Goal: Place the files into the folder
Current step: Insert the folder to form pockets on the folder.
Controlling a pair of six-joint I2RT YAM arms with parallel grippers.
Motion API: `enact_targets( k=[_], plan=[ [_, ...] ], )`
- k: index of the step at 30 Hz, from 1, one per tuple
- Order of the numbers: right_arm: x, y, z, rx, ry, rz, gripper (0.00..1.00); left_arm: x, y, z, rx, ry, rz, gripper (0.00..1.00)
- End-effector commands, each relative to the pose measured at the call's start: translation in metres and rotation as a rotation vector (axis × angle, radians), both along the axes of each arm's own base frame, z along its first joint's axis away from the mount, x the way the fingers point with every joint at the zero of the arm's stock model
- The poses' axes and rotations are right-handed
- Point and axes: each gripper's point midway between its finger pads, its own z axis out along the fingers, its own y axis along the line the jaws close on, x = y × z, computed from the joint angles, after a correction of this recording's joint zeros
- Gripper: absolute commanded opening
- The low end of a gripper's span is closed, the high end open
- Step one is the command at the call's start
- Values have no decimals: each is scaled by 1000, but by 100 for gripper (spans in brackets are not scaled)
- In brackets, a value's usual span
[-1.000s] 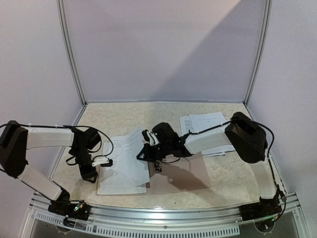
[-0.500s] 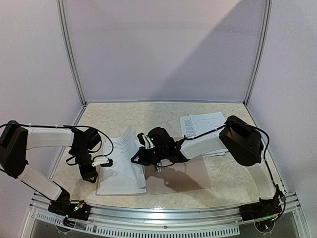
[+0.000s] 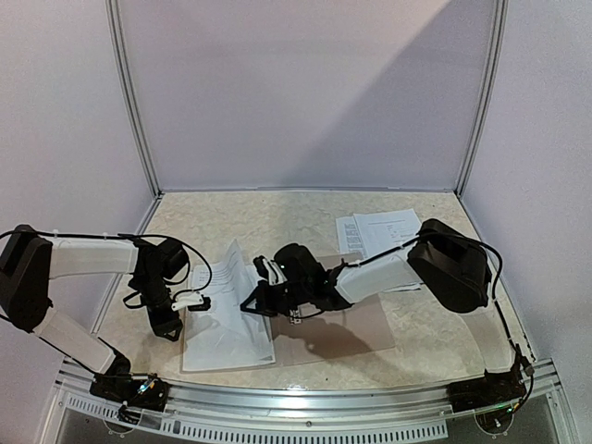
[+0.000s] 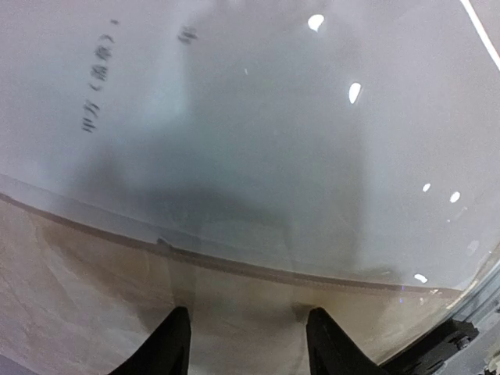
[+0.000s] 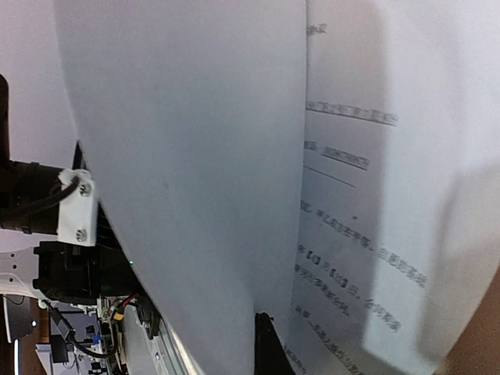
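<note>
Over the open folder [image 3: 356, 328], our right hand [image 3: 254, 303] pinches one edge of a raised sheet [image 3: 229, 268], which could buckle and slip free; our left hand [image 3: 196, 302] hovers half-open, empty.

The left arm [image 3: 88, 256] is rising from the near left corner of the desk [image 3: 277, 213], its forearm is reaching inward and its wrist is bending down. The left gripper [image 3: 191, 302] is hanging low, its jaws standing partly apart with nothing between them. The right arm [image 3: 388, 268] is stretching leftward across the desk's middle. The right gripper [image 3: 252, 303] is pinching a raised file sheet [image 3: 231, 268], jaws closed.
</note>
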Motion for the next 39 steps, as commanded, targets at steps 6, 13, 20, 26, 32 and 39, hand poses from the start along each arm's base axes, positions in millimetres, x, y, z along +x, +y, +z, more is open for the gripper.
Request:
enact_targets(
  k=[6, 13, 20, 26, 32, 39],
  plan=[
    [-5, -22, -19, -137, 7, -39, 14, -5, -12, -7, -43, 29, -18, 52],
    [5, -38, 2, -256, -86, -59, 19, 7, -17, 5, -72, -2, -11, 52],
    [-1, -40, 0, -261, -61, -39, 0, 71, -12, 49, -176, -122, 202, 55],
    [-6, -37, -1, -246, -41, -11, 0, 96, 8, 37, -135, -88, 340, 46],
    [-10, -32, -7, -252, -34, 66, 0, 105, 21, 14, -71, -68, 386, 36],
    [-7, -24, -12, -233, -61, 138, 0, 106, 30, -4, -19, -40, 396, 0]
  ],
)
